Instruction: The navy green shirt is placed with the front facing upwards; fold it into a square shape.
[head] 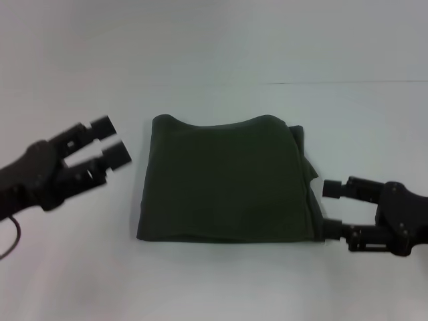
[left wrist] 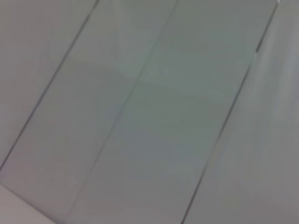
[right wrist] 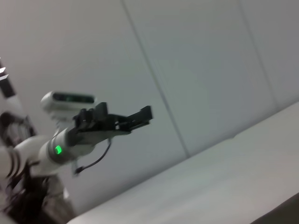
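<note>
Fingers point(head: 112, 155) parted beside the navy green shirt point(head: 224, 180), folded, seemingly slightly wider than deep

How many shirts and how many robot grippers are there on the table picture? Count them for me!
Green shirts: 1, the folded navy green shirt on the white table.
Black grippers: 2, the left gripper and the right gripper, one on each side of the shirt.
Total: 3 things.

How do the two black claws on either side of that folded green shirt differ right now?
The left gripper hangs clear of the dark olive-green folded shirt, off its left edge, fingers angled up and wide apart. The right gripper sits level at the shirt's right edge near its front corner, fingers also spread wide. Both are black, two-fingered and holding nothing.
</note>
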Motion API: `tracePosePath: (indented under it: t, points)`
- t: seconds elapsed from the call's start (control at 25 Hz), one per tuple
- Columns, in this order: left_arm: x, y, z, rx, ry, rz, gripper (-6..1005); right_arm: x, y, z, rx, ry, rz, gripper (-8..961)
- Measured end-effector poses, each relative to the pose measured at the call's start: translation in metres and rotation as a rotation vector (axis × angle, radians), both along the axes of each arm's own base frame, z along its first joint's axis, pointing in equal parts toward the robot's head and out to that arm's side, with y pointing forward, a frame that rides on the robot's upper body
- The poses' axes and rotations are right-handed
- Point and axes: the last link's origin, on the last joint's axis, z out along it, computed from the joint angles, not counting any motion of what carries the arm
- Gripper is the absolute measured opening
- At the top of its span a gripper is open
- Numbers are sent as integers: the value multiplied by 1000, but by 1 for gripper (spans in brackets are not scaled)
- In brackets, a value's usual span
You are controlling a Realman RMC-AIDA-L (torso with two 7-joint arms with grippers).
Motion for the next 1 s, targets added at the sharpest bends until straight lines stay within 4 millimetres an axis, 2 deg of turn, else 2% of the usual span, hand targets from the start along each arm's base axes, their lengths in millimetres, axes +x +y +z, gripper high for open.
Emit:
tracePosePath:
  t: [0.12,0.32,0.52,1.0]
  points:
    - [0,-1,-4,-14,33,-17,890,-3,1,-3,-42,-37,11,911]
    - [1,-3,-22,-101,185,-86,888,-9,4,-8,-149,-115,15,908]
    - [2,-4,-38,-219,286,-124,887,-16,9,-9,-172,-144,31,906]
    - [2,-3,-43,-264,327,-138,887,-19,16,-19,-184,-191,31,906]
